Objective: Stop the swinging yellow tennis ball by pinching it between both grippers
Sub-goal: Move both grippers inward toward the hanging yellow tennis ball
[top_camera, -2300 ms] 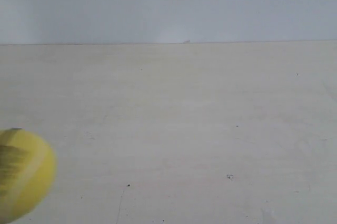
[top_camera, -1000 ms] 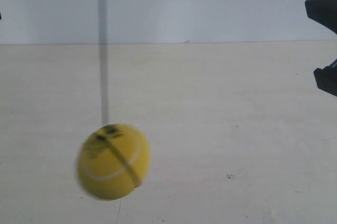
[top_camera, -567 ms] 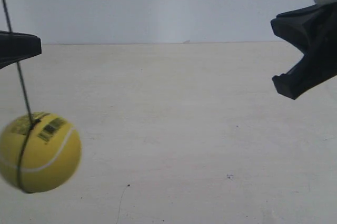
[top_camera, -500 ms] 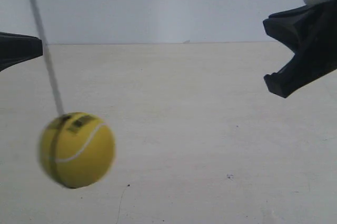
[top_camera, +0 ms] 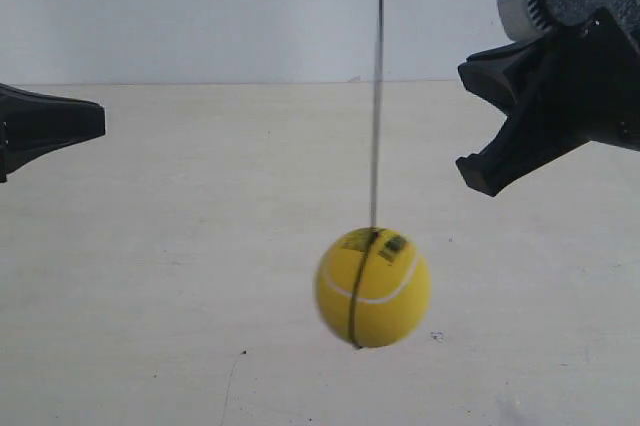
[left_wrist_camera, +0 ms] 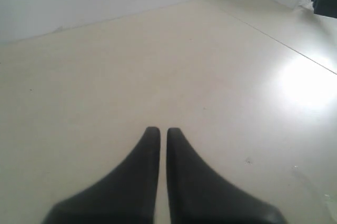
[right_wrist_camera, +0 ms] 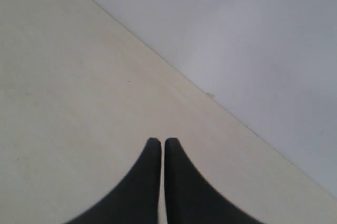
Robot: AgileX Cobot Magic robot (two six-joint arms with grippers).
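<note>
Ball position: the yellow tennis ball point(top_camera: 373, 288) hangs free on its string point(top_camera: 377, 96), 6 o'clock in the exterior view, one gripper point(top_camera: 97, 124) at its 10 o'clock, the other gripper point(top_camera: 515, 116) at 2. Both the left gripper point(left_wrist_camera: 158, 129) and right gripper point(right_wrist_camera: 158, 141) are closed to a slit, empty. Seemingly the approach step: both should drop level, then converge.

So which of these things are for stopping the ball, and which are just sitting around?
For the job:
- yellow tennis ball
- string it hangs from
- left pincer, jaws together
- right pincer, jaws together

Just there:
- table
- wall behind it
</note>
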